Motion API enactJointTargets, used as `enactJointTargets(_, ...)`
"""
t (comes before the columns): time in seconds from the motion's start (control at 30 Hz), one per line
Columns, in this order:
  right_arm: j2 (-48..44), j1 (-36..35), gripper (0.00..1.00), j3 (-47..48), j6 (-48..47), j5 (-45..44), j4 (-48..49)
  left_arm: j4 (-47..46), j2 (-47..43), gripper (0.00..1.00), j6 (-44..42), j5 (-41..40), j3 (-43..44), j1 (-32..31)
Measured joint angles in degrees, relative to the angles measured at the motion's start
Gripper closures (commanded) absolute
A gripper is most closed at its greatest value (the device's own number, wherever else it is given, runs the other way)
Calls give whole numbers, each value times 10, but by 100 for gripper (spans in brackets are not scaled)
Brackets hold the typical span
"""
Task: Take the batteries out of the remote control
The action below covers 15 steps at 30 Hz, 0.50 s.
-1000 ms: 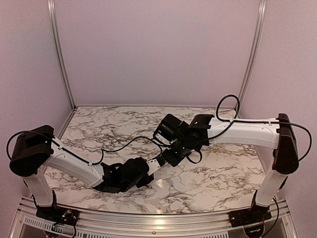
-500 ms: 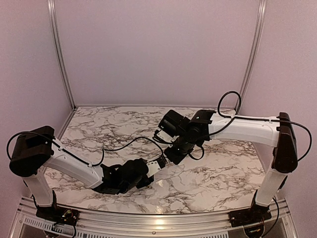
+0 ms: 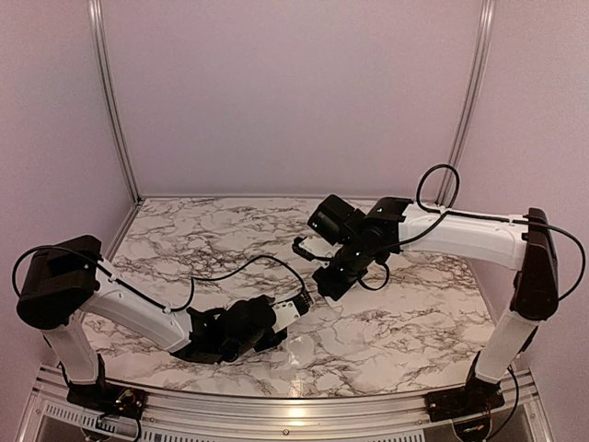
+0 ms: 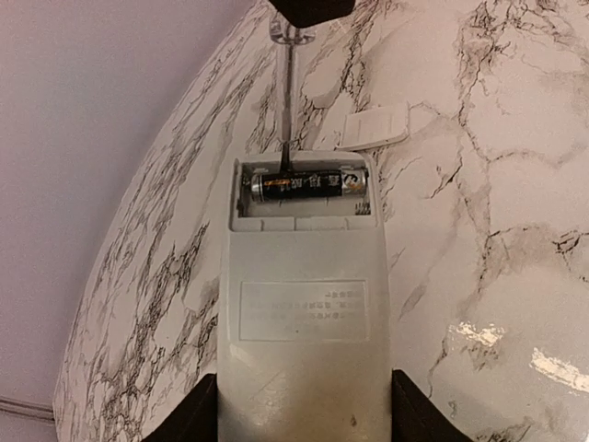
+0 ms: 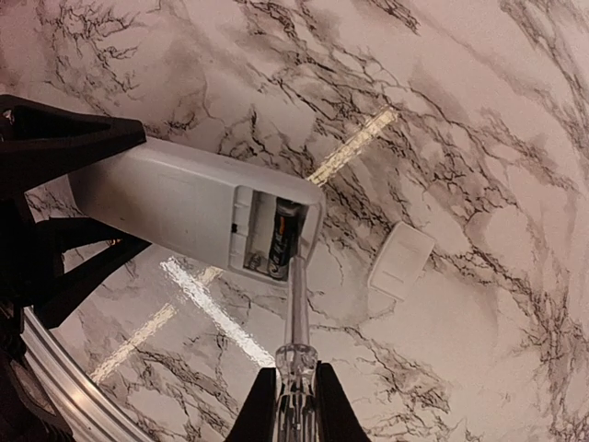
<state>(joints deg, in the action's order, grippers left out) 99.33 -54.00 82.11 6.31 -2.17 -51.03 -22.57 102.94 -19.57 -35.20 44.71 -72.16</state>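
Observation:
The white remote control lies back up, its battery bay open at the far end. One dark battery with gold lettering sits in the bay; the slot beside it looks empty in the right wrist view. No second battery shows. My left gripper is shut on the remote's near end. My right gripper is shut on a clear-handled screwdriver whose tip rests at the bay's edge beside the battery. In the top view the remote's end peeks out between the two grippers.
The remote's small white battery cover lies loose on the marble table just beyond the remote, also in the right wrist view. Pale walls and metal posts stand around the table. The table's front rail runs along the near edge.
My right arm has shifted slightly to the right. The left gripper with the remote has hardly moved.

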Motion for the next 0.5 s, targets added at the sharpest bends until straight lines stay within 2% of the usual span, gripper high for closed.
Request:
enactJointTargets(0.23, -21, 20, 100, -17, -10, 38, 9, -16, -3, 100, -3, -1, -5, -3)
enactJointTargets(0.5, -34, 25, 100, -17, -14, 43, 7, -30, -4, 100, -4, -10, -5, -6)
